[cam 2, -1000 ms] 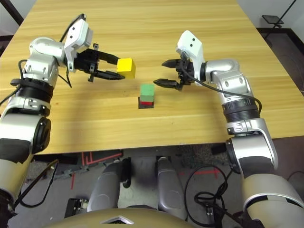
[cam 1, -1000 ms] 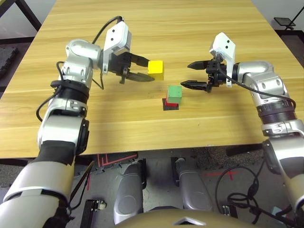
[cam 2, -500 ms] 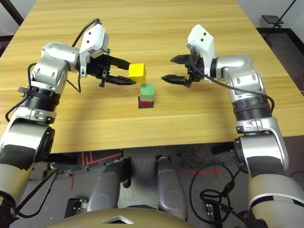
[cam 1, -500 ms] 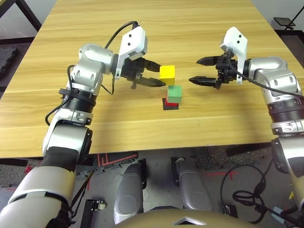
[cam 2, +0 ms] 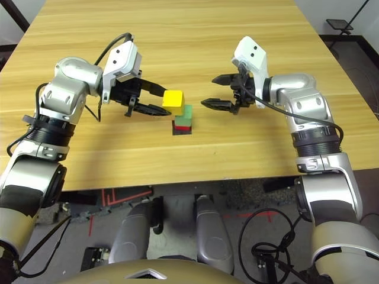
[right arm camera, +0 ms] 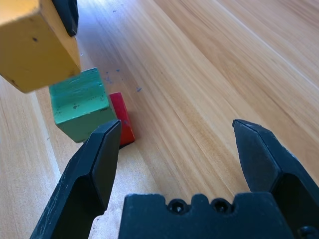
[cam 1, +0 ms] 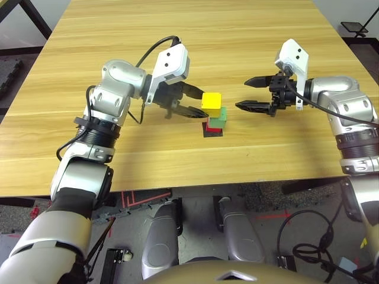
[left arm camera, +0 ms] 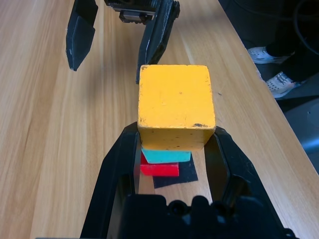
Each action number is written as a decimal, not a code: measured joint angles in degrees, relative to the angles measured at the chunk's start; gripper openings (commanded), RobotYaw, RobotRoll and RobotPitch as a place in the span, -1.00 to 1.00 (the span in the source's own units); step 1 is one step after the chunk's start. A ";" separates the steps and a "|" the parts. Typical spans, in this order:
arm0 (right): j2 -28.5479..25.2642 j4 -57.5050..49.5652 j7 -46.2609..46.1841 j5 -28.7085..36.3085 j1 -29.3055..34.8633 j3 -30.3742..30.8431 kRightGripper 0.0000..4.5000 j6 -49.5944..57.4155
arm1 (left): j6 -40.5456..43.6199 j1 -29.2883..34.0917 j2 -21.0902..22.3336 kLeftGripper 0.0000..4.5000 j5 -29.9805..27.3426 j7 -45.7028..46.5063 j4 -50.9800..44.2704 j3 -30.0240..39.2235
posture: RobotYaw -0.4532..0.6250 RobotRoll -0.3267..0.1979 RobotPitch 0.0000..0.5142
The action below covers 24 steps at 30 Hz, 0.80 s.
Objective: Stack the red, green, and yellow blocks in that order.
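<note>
The left jaws [cam 1: 190, 100] are clamped on the yellow block [cam 1: 211, 101], holding it in the air just above and slightly left of the green block [cam 1: 218, 119]. The green block sits on the red block [cam 1: 212, 126], on a black patch [cam 1: 214, 132] on the wooden counter [cam 1: 237, 41]. The right jaws [cam 1: 251, 93] are spread apart, empty, near the stack's right.

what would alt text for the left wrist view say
Two black fingers of the left gripper hold a matte yellow cube just above a green cube stacked on a red cube, on a wooden table; the right gripper is open beyond.
</note>
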 measured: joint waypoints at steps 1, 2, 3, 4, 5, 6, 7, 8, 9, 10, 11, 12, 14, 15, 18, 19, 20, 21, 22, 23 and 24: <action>0.00 -0.42 0.03 0.27 0.11 0.00 1.00 0.18 | 0.03 0.00 -0.16 -0.14 0.14 0.47 0.02 -0.18 | 0.13 0.27 -0.32; 0.00 -0.68 0.05 0.50 0.20 0.00 1.00 0.37 | 0.04 0.00 -0.24 -0.14 0.18 0.84 0.04 -0.27 | 0.13 0.27 -0.33; 0.00 -0.85 0.05 0.55 0.29 0.00 1.00 0.53 | 0.04 0.00 -0.27 -0.14 0.20 1.07 0.06 -0.30 | 0.13 0.27 -0.33; 0.00 -0.88 0.04 0.55 0.33 0.00 1.00 0.61 | 0.04 0.00 -0.29 -0.14 0.20 1.37 0.07 -0.35 | 0.12 0.27 -0.33; 0.00 -0.88 0.02 0.55 0.33 0.00 1.00 0.62 | 0.05 0.00 -0.31 -0.14 0.21 1.55 0.08 -0.45 | 0.12 0.27 -0.33; 0.00 -0.88 -0.02 0.55 0.33 0.00 1.00 0.62 | 0.05 0.00 -0.33 -0.14 0.21 1.64 0.09 -0.64 | 0.12 0.27 -0.33; 0.00 -0.88 -0.05 0.55 0.33 0.00 1.00 0.63 | 0.05 0.00 -0.35 -0.14 0.21 1.64 0.10 -0.82 | 0.12 0.27 -0.33; 0.00 -0.88 -0.06 0.55 0.33 0.00 1.00 0.65 | 0.04 0.00 -0.33 -0.14 0.23 1.63 0.12 -1.11 | 0.12 0.26 -0.32; 0.00 -0.89 -0.07 0.56 0.33 0.00 1.00 0.67 | 0.04 0.00 -0.30 -0.14 0.27 1.55 0.16 -1.48 | 0.12 0.26 -0.32; 0.00 -0.89 -0.07 0.57 0.33 0.00 1.00 0.69 | 0.04 0.02 -0.25 -0.14 0.27 1.43 0.19 -1.87 | 0.12 0.26 -0.32; 0.00 -0.89 -0.09 0.57 0.33 0.00 1.00 0.71 | 0.04 0.10 -0.19 -0.14 0.27 1.28 0.19 -2.23 | 0.11 0.26 -0.32; 0.00 -0.89 -0.10 0.57 0.33 0.00 1.00 0.71 | 0.04 0.23 -0.19 -0.14 0.26 1.16 0.19 -2.38 | 0.11 0.26 -0.32; 0.00 -0.89 -0.18 0.57 0.33 0.00 1.00 0.71 | 0.05 0.69 -0.16 -0.14 0.24 0.91 0.06 -2.65 | 0.11 0.26 -0.32; 0.00 -0.89 -0.23 0.57 0.33 0.00 1.00 0.71 | 0.06 0.94 -0.16 -0.14 0.23 0.85 0.05 -2.84 | 0.11 0.27 -0.32; 0.01 -0.97 -0.42 0.58 0.36 0.00 1.00 0.73 | 0.16 1.30 -0.18 -0.14 0.23 0.82 0.05 -3.32 | 0.10 0.27 -0.32; 0.02 -1.12 -0.48 0.60 0.39 0.00 1.00 0.79 | 0.19 1.30 -0.18 -0.14 0.23 0.83 0.05 -3.34 | 0.10 0.27 -0.32; 0.02 -1.31 -0.56 0.62 0.42 0.00 1.00 0.85 | 0.19 1.29 -0.21 -0.14 0.23 0.84 0.07 -3.35 | 0.10 0.27 -0.32; 0.03 -1.48 -0.60 0.63 0.43 0.00 1.00 0.89 | 0.19 1.28 -0.26 -0.14 0.24 0.84 0.08 -3.37 | 0.10 0.27 -0.32; 0.03 -1.65 -0.65 0.64 0.45 0.00 1.00 0.94 | 0.19 1.27 -0.30 -0.14 0.24 0.85 0.13 -3.37 | 0.10 0.27 -0.32; 0.03 -1.79 -0.68 0.65 0.45 0.00 1.00 0.96 | 0.19 1.26 -0.34 -0.14 0.24 0.85 0.19 -3.37 | 0.10 0.27 -0.32; 0.03 -1.99 -0.71 0.66 0.47 0.00 1.00 1.00 | 0.19 1.21 -0.39 -0.14 0.24 0.85 0.31 -3.37 | 0.10 0.27 -0.33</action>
